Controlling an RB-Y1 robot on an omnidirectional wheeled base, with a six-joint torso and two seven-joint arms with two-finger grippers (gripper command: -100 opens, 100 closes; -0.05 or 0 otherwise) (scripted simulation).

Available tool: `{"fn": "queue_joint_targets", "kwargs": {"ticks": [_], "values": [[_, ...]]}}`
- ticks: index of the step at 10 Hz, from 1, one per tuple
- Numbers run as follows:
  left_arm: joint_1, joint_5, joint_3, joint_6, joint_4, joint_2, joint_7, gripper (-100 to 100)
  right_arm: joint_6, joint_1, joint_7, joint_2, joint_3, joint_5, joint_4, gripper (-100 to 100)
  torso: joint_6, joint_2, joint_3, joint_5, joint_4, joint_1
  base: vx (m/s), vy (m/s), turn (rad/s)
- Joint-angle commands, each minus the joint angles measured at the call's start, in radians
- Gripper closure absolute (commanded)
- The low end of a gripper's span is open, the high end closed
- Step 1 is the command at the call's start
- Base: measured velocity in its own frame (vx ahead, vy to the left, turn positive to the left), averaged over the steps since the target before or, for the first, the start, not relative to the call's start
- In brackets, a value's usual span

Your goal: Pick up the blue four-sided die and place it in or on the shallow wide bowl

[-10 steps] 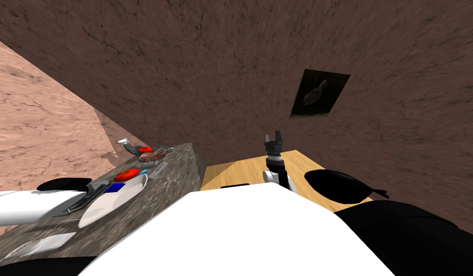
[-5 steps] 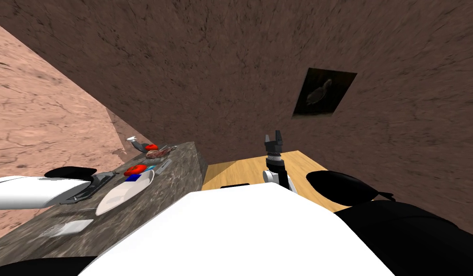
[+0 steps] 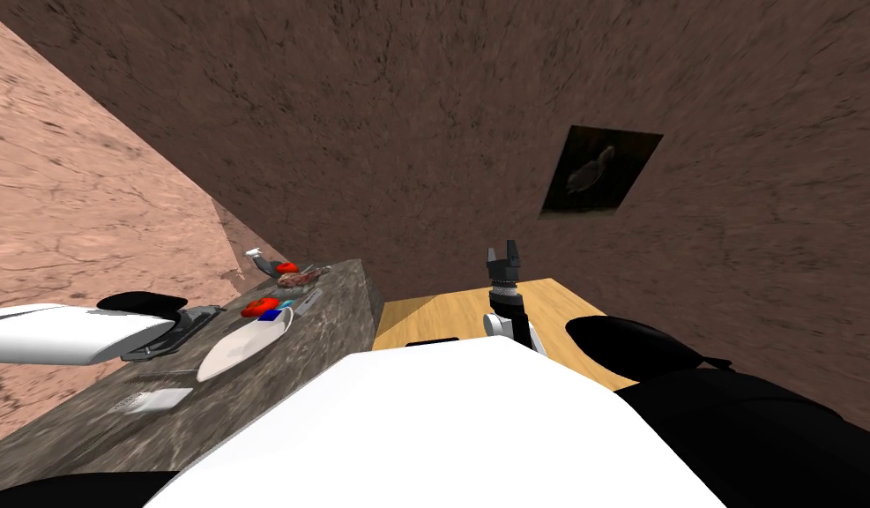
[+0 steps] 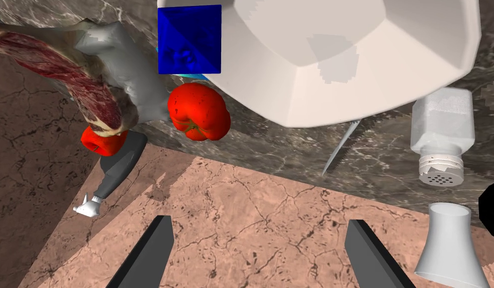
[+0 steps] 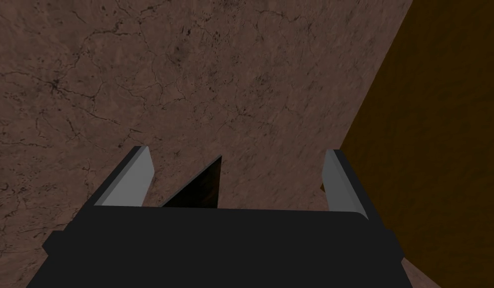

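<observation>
Left gripper (image 4: 259, 220) spread, blue die (image 4: 189, 40) at bowl (image 4: 351, 60) rim

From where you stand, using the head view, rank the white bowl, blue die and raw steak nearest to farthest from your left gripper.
1. White bowl, just beside the left gripper.
2. Blue die, at the bowl's far rim.
3. Raw steak, farthest along the counter.

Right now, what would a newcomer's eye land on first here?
The saturated blue die, at the rim of the wide white bowl on the dark marbled counter, grabs attention first. Right beside it sits a glossy red vegetable, with a slab of raw meat past that. The left pincer is open, holding nothing.
</observation>
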Motion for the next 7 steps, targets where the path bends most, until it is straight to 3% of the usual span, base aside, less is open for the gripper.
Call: {"fn": "queue_joint_targets", "kwargs": {"ticks": [1,2,7], "values": [[0.0,0.0,0.0,0.0,0.0,0.0,0.0,-100,0.0,0.0,0.0,0.0,0.0,0.0,0.0,0,0.0,0.0,0.0,0.0,0.0,0.0,-0.011,0.005,0.005],[0.003,0.001,0.002,-0.002,-0.002,0.003,0.006,0,0.0,0.0,0.0,0.0,0.0,0.0,0.0,0,0.0,0.0,0.0,0.0,0.0,0.0,0.0,0.0,0.0],[0.003,0.001,0.001,-0.002,-0.002,0.003,0.005,0,0.0,0.0,0.0,0.0,0.0,0.0,0.0,0,0.0,-0.001,-0.001,0.0,0.0,0.0,0.0,0.0,0.0]]}}
